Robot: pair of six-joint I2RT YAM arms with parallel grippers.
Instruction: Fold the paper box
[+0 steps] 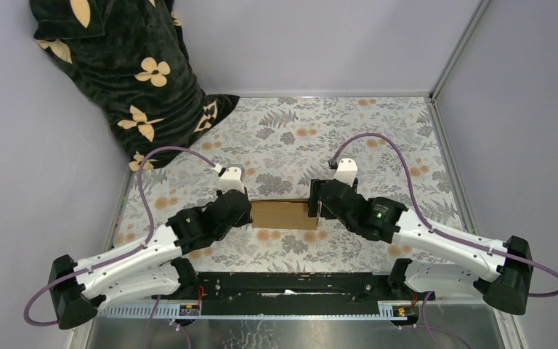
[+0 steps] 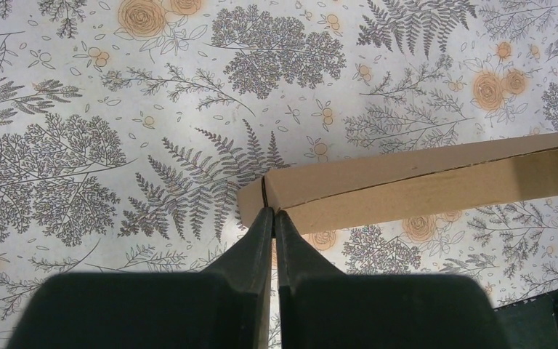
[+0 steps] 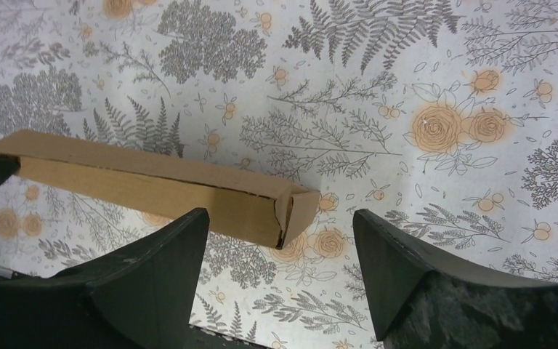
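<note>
- Paper box: midway between the side edges of the tabletop, still an open, partly folded form.
- Left fingers: together, tips at its left corner.
- Right fingers: apart, holding nothing.
- Remaining, apparently: folding the rest and pressing the slightly gaping right-end seam.

The paper box is plain brown corrugated cardboard, unmarked, folded up into a long, shallow rectangular shape with its top still open. It is at the middle of the floral tablecloth, its long side running left to right. A seam runs along the long side wall, and the right end's corner fold gapes slightly.
</note>
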